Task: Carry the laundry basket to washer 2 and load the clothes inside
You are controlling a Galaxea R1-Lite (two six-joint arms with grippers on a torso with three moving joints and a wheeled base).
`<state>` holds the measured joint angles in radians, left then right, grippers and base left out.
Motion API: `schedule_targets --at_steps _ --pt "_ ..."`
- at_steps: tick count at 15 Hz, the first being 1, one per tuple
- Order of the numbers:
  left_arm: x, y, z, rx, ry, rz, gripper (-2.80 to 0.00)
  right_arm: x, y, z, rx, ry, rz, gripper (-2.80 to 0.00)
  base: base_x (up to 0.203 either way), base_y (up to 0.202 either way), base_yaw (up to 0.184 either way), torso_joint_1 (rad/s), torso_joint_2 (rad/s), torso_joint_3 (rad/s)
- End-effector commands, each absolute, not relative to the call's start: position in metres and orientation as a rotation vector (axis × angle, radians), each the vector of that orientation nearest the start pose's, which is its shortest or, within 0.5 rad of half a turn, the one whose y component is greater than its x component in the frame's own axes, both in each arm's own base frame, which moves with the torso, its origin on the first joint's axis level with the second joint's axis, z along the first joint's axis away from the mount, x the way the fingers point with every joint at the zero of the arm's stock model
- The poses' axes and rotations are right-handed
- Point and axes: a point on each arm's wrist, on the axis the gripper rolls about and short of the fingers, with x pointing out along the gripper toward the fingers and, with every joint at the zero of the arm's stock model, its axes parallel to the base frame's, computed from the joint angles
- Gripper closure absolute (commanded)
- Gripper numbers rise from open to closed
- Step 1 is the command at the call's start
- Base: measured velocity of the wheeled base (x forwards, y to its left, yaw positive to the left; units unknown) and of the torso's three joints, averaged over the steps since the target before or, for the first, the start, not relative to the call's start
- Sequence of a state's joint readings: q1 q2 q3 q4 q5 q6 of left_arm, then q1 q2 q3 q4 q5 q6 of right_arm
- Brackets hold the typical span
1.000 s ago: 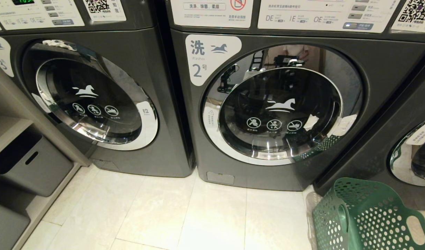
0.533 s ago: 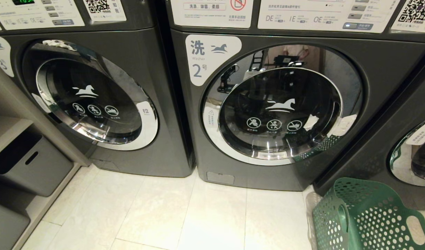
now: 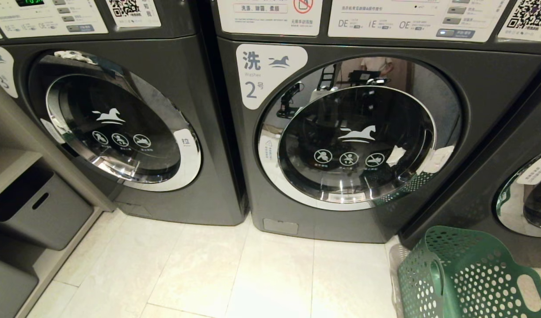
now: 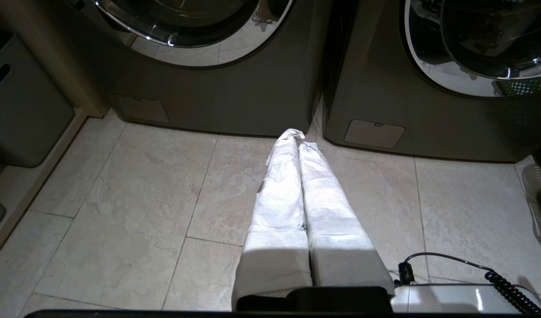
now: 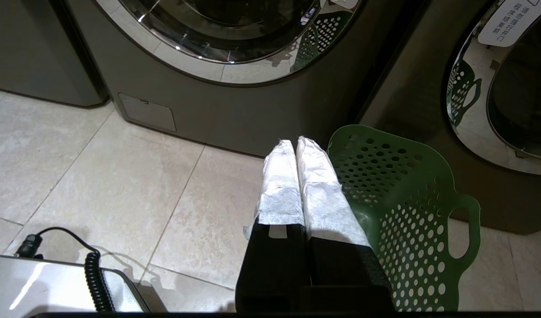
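Your left gripper hangs low over the floor tiles, its white-wrapped fingers pressed together on nothing, aimed at the gap between the washer labelled 3 and washer 2, whose door is closed. Further right, your right gripper is closed and empty too, with the laundry basket standing just beside it on the floor, near washer 2's lower right corner.
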<state>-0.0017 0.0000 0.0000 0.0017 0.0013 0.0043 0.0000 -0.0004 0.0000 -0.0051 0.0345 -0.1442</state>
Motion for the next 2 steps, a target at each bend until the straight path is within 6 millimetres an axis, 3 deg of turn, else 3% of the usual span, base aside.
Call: schedule_targets --at_steps 1,2 --pt "-0.0227 0.0001 0.0754 0.004 0.003 0.0 0.0 -0.0226 0.0009 0.0756 -0.149 -0.004 0.038 0.0 0.0 0.0 0.0 0.0 0.0 0.0" --pt "-0.0228 0.0001 0.0753 0.005 0.002 0.0 0.0 -0.0226 0.0008 0.0754 -0.147 -0.003 0.037 0.0 0.0 0.0 0.0 0.0 0.0 0.0"
